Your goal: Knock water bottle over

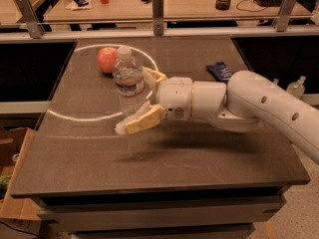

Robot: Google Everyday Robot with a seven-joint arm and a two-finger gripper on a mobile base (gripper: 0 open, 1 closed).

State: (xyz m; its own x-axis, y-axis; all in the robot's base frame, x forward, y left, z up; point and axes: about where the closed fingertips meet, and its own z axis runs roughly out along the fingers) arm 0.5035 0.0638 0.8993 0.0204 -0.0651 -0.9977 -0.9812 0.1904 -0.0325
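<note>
approach step: gripper (134, 101) hovering at upright water bottle (127, 78), claw spread wide, flanking its lower half; next move calling for sideways shove.

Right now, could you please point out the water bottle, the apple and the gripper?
water bottle (128, 88): camera view, its label band.
apple (106, 59): camera view, its middle.
gripper (133, 100): camera view, between its fingertips, at the bottle.

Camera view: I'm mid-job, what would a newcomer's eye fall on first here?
The big white arm reaches in from the right, its gripper open with a finger on each side of the water bottle, left of centre on the table. The bottle stands upright, not yet knocked over. Behind it to the left sits a red apple, inside a bright ring of light.
</note>
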